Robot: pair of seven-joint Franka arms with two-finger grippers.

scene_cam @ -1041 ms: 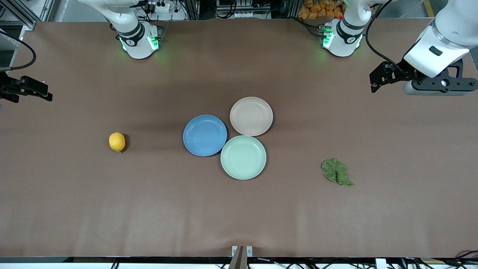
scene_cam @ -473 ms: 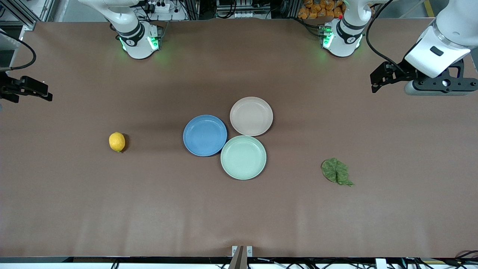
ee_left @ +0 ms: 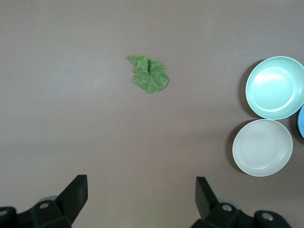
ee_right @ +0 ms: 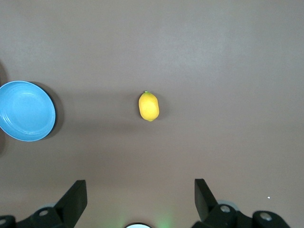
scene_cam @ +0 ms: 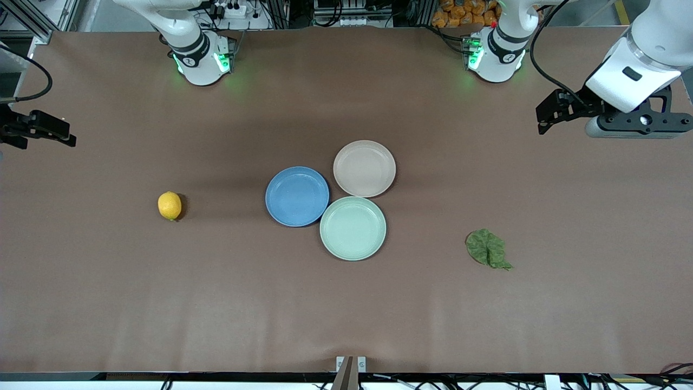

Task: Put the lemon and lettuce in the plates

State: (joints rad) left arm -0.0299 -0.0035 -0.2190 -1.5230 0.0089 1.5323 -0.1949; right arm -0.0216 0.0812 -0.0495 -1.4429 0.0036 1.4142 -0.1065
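Observation:
The lemon [scene_cam: 169,206] lies on the table toward the right arm's end, and shows in the right wrist view [ee_right: 148,106]. The lettuce [scene_cam: 488,248] lies flat toward the left arm's end, and shows in the left wrist view [ee_left: 150,74]. The blue plate [scene_cam: 297,196] and the beige-pink plate [scene_cam: 364,168] sit mid-table, close together, both empty. My left gripper [scene_cam: 543,120] is open and empty, high over bare table at the left arm's end. My right gripper [scene_cam: 69,140] is open and empty over the table's edge at the right arm's end.
A pale mint-green plate [scene_cam: 353,228] lies empty against the other two plates, nearer to the front camera. The brown table [scene_cam: 346,303] is bare around the lemon and the lettuce. The arm bases stand along the edge farthest from the camera.
The left arm's hand has not moved. The lemon, lettuce, plates and right gripper have not moved.

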